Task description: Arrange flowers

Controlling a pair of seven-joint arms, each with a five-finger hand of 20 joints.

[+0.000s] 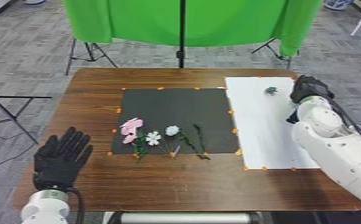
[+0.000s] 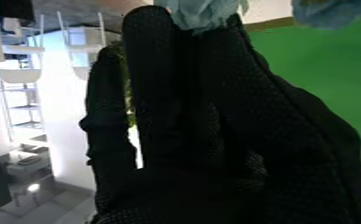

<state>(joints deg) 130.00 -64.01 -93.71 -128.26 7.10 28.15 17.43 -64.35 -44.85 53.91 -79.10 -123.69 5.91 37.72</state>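
Your right hand is at the far right, holding pale blue blooms. The other flowers lie near and left, stems roughly near-to-far, closer to your left hand.

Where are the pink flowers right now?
In the head view, the pink flowers lie at the black mat's near left corner, just left of the white flowers.
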